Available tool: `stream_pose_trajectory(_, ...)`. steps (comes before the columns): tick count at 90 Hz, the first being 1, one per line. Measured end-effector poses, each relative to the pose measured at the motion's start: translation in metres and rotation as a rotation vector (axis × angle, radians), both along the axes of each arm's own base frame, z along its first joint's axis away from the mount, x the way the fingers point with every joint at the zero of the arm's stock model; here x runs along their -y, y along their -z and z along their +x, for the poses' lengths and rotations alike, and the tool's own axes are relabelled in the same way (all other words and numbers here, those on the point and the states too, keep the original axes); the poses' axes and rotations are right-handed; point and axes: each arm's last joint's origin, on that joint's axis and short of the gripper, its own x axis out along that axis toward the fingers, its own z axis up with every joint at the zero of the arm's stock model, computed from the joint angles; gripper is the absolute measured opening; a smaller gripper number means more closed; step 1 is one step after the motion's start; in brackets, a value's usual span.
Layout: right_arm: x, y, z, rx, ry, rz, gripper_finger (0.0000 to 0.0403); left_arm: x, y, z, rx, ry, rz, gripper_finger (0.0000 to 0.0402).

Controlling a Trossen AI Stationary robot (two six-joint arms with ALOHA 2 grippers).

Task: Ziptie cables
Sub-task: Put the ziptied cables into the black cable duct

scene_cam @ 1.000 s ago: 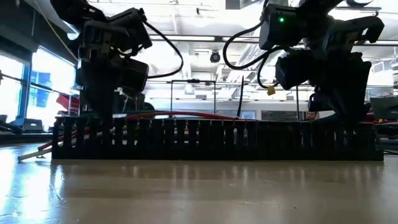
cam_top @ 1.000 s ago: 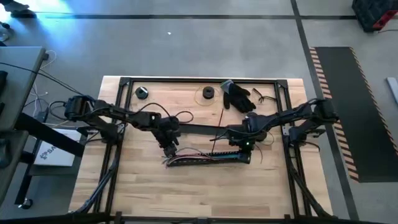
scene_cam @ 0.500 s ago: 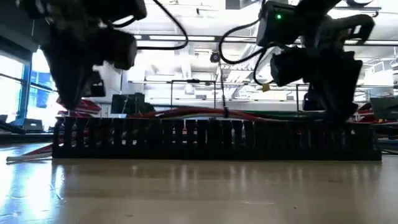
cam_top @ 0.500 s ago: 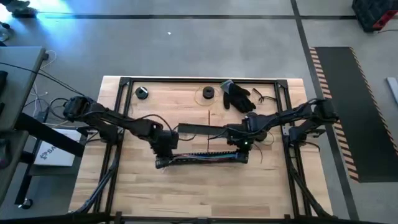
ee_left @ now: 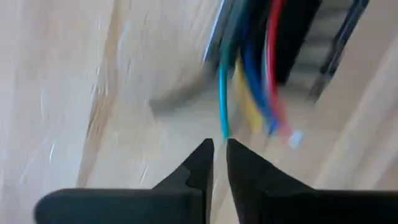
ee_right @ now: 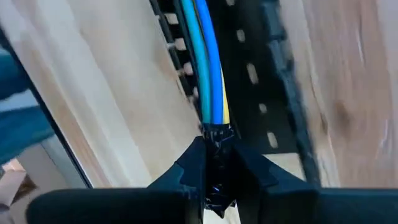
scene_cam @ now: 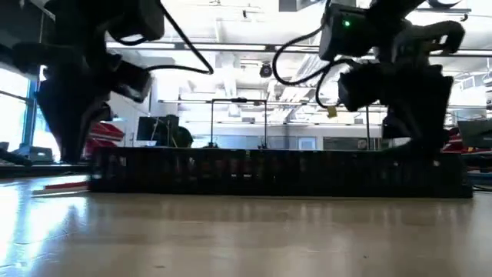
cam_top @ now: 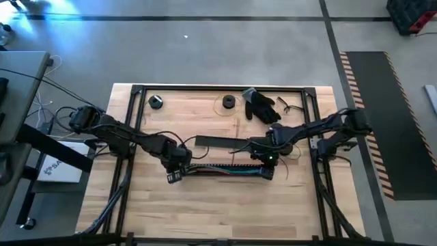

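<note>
The cables, blue, yellow, teal and red, lie along a long black slotted duct at mid-table. My right gripper is at the duct's right end, shut on the bundle. My left gripper is at the duct's left end, slightly open. In the left wrist view the loose cable ends stick out of the duct just beyond my left gripper. I cannot make out the ziptie. My left gripper's fingertips stand right at the tip of the teal wire; I cannot tell whether they touch it. My right gripper pinches the dark wrapped end of the bundle between its two fingers. The fingers lie along the cables, which run straight away inside the duct.
A flat black strip lies just beyond the duct. At the far edge are a black glove, a dark roll, a round dark part and loose thin wires. A black frame borders the table.
My left gripper has gone along the duct toward the table's left edge and a little nearer, past the duct's left end. The red cable that arched above the duct has sunk out of sight in the low view. My right gripper has kept its hold.
</note>
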Motion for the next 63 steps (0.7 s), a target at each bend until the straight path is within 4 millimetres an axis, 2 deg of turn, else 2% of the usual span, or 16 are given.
stream_pose_trajectory(10,0.000,0.000,-0.003,-0.036,0.016,0.003,0.0032,-0.001,0.003,-0.007,-0.070,-0.027,0.000,0.0086)
stream_pose_trajectory(24,-0.001,-0.004,-0.004,-0.041,0.046,0.045,0.0032,0.004,-0.004,-0.004,-0.053,-0.083,-0.046,0.0112)
stream_pose_trajectory(43,0.000,-0.018,-0.008,-0.004,0.093,0.053,0.0035,0.021,-0.029,0.011,0.084,-0.106,-0.013,0.0109)
stream_pose_trajectory(54,0.001,-0.026,-0.013,-0.007,0.128,0.022,0.0053,0.029,-0.040,0.018,0.167,-0.124,0.009,0.0104)
stream_pose_trajectory(63,0.002,-0.026,-0.020,-0.077,0.137,0.003,0.0070,0.035,-0.044,0.021,0.218,-0.134,0.014,0.0103)
